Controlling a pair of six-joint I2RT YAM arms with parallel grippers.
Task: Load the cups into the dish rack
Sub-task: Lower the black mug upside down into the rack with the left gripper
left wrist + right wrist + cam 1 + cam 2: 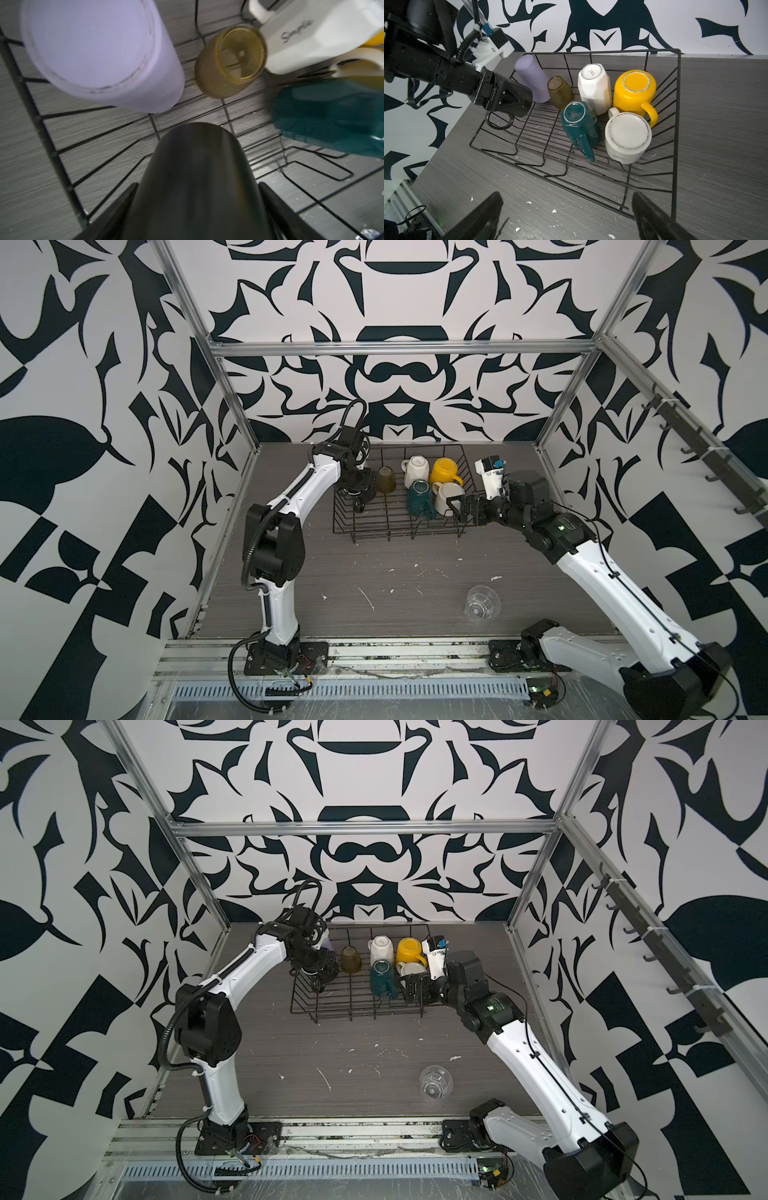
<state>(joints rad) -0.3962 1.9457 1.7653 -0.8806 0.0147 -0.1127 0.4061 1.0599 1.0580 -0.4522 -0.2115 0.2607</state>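
Six cups [577,122] sat inverted in my dish rack [678,124].
My left claw [197,186] gripped the black mug [197,158] at its corner; right claw [566,196] gaped empty.

A glossy black mug [197,176] is gripped between jaws over a black wire rack [53,153], near a lilac tumbler [99,52] and an amber glass [228,62].

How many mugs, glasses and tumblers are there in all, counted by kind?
Mugs: 5 (yellow mug, cream mug, teal mug, white mug, black mug)
Glasses: 2 (amber glass, clear glass)
Tumblers: 1 (lilac tumbler)
Total: 8
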